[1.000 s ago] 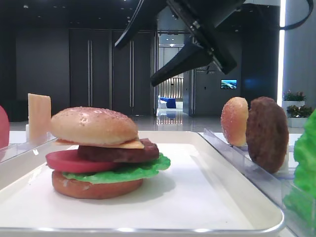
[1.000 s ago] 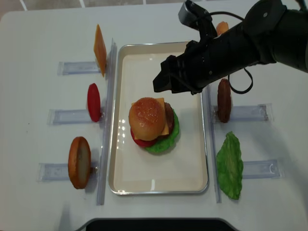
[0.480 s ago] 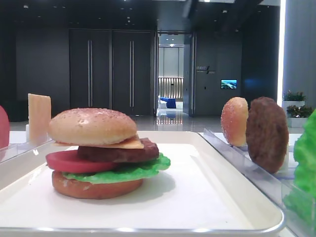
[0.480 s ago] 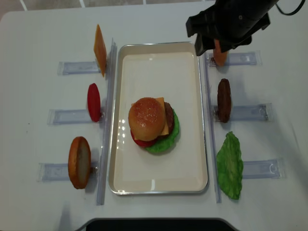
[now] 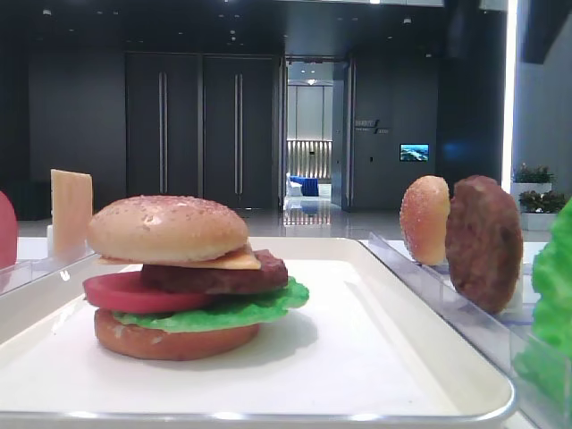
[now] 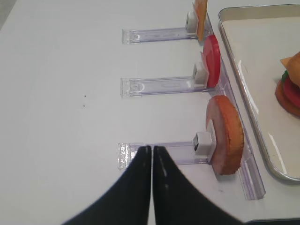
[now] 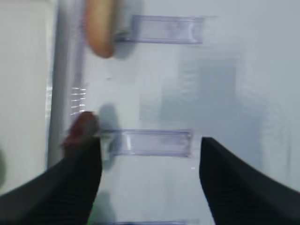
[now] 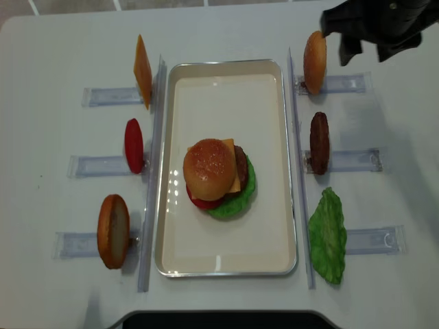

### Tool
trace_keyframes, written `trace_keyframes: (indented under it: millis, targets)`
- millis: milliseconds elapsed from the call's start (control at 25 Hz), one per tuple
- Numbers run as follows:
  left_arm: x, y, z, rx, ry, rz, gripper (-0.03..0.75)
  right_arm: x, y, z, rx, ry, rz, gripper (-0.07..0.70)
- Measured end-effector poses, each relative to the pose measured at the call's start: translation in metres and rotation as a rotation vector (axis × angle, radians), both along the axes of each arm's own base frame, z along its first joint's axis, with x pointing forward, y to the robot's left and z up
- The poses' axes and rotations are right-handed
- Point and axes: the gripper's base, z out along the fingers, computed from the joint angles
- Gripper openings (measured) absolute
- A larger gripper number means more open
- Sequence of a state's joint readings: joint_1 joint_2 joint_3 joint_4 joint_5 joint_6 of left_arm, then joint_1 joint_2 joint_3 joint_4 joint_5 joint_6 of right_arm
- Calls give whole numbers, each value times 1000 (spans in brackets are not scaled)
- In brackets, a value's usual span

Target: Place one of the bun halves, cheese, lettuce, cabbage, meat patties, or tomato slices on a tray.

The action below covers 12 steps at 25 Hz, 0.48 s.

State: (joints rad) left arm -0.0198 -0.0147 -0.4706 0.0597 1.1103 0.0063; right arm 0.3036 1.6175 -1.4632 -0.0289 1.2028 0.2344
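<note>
On the white tray (image 8: pixel 226 264) stands a stacked burger. A sesame bun half (image 8: pixel 209 168) tops the cheese (image 5: pixel 228 261), meat patty (image 5: pixel 214 277), tomato slice (image 5: pixel 125 290), lettuce (image 5: pixel 214 313) and a brown bun base (image 5: pixel 174 341). My right gripper (image 8: pixel 367 51) hangs open and empty at the table's back right, beside the spare bun half (image 8: pixel 315 62). In its wrist view the right gripper (image 7: pixel 150 183) is over bare table by a clear rack (image 7: pixel 152 142). My left gripper (image 6: pixel 152 150) is shut on nothing, over the near left rack.
Clear racks flank the tray. On the right they hold a meat patty (image 8: pixel 319 142) and a lettuce leaf (image 8: pixel 328 236). On the left stand a cheese slice (image 8: pixel 142 70), a tomato slice (image 8: pixel 134 145) and a brown bun piece (image 8: pixel 113 231).
The right arm has swung from above the tray to the back right corner. The burger and the left gripper have not moved.
</note>
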Motion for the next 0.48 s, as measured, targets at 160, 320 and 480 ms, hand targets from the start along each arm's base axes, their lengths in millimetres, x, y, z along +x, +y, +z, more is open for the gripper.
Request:
trace_keyframes:
  millis: [160, 320, 480]
  targets:
    - [0, 0, 0, 0, 0, 0, 0, 13, -83, 0, -33, 5, -184, 434]
    - [0, 0, 0, 0, 0, 0, 0, 11, -132, 0, -63, 12, -293, 434]
    - [0, 0, 0, 0, 0, 0, 0, -6, -133, 2, -65, 13, -269, 434]
